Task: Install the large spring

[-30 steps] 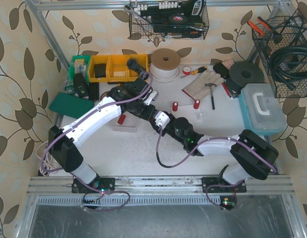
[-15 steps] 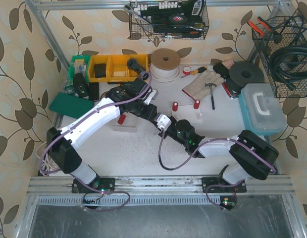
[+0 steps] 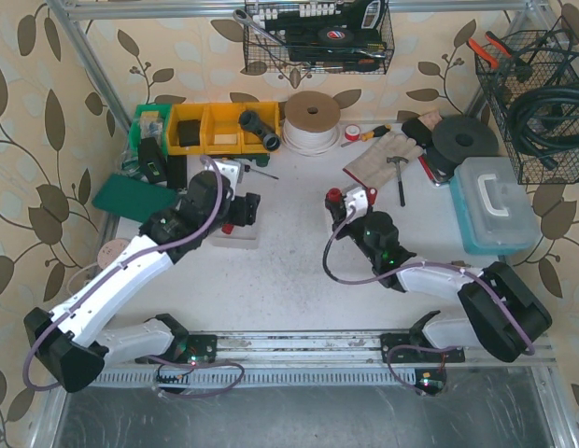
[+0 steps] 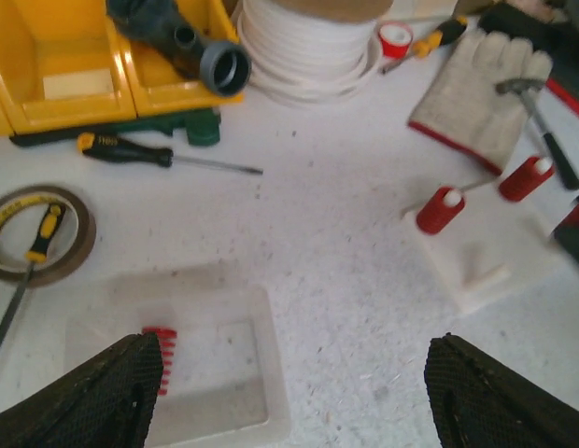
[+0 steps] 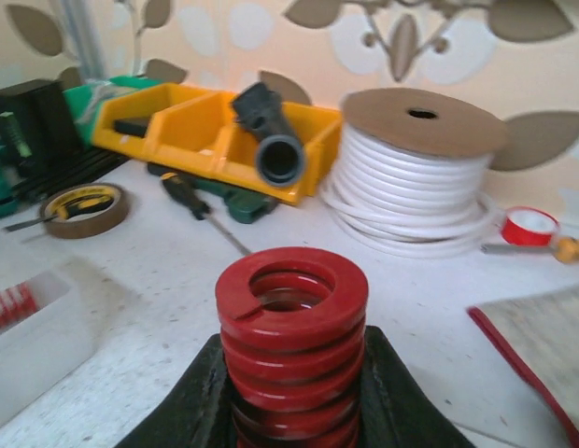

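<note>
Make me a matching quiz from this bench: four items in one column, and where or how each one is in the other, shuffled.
1 large red coil spring
2 small red spring
3 white cord spool
4 left gripper

A in the clear plastic tray
B open and empty
C held in the right gripper
D beside the yellow bins

Pairs: 1-C, 2-A, 3-D, 4-B

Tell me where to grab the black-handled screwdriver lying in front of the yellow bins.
Take the screwdriver by its thick black handle, straight down from above, closing across its width: it lies flat on the table, and its bare shaft is thin.
</note>
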{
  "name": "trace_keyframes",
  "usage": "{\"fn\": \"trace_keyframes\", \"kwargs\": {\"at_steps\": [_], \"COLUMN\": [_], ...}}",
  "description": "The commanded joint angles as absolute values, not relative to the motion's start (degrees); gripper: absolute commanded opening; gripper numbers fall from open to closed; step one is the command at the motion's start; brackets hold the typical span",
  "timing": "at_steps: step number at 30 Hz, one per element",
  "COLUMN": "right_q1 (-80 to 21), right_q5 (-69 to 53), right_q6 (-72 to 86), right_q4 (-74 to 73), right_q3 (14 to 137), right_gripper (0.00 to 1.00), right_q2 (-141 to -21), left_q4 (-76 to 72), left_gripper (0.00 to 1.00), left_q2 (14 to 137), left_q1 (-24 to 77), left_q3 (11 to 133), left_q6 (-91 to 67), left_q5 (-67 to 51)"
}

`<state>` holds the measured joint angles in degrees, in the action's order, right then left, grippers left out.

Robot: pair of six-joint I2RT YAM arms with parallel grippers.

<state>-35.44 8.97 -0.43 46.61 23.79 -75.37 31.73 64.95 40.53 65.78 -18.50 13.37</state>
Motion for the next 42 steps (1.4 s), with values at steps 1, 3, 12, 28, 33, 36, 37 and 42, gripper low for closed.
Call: {"fn": "trace_keyframes", "kwargs": {"at_steps": [1,3,12,28,33,36,37,42], "right_q1": [-31.37,-30.91,-29.56,-29.44,-29.41,-29.4,-29.39,-29.37], "right_q5": [7.15,6.18,3.42,2.15,2.59,3.16,3.5,4.36], "right_q6": [7.85,7.29,10.6,5.27,5.21,5.34,5.24,5.09], "right_q4": [47.51,46.92,59.8,66.73,68.23,69.7,70.15,74.54], "right_q3": [21.55,21.54,18.32,15.49,16.12,16.33,16.35,15.67], "right_gripper": [0.0,0.0,0.0,0.0,0.0,0.0,0.0,0.0], "right_q2": [-74.04,-73.71,-80.55,-85.54,-88.46,-90.36,-91.1,-95.19], "left_q4": [20.81,17.5,7.96,4.87,5.05,5.1,5.1,5.16], "left_gripper": [0.8,0.8,0.79,0.79,0.79,0.79,0.79,0.79], "left_q2": [62.35,61.76,61.14,58.35,58.58,58.62,58.69,58.93], "left_q1": [40.52,40.52,40.52,40.69,40.69,40.69,40.7,40.74], "left_q3": [55.29,50.57,39.54,35.94,36.05,36.06,36.06,36.19], "left_q6": [-18.23,-17.9,-15.01,-13.57,-13.63,-13.63,-13.63,-13.64], "left_q5": [14.96,13.63,10.62,8.41,8.34,8.44,8.44,8.53]}}
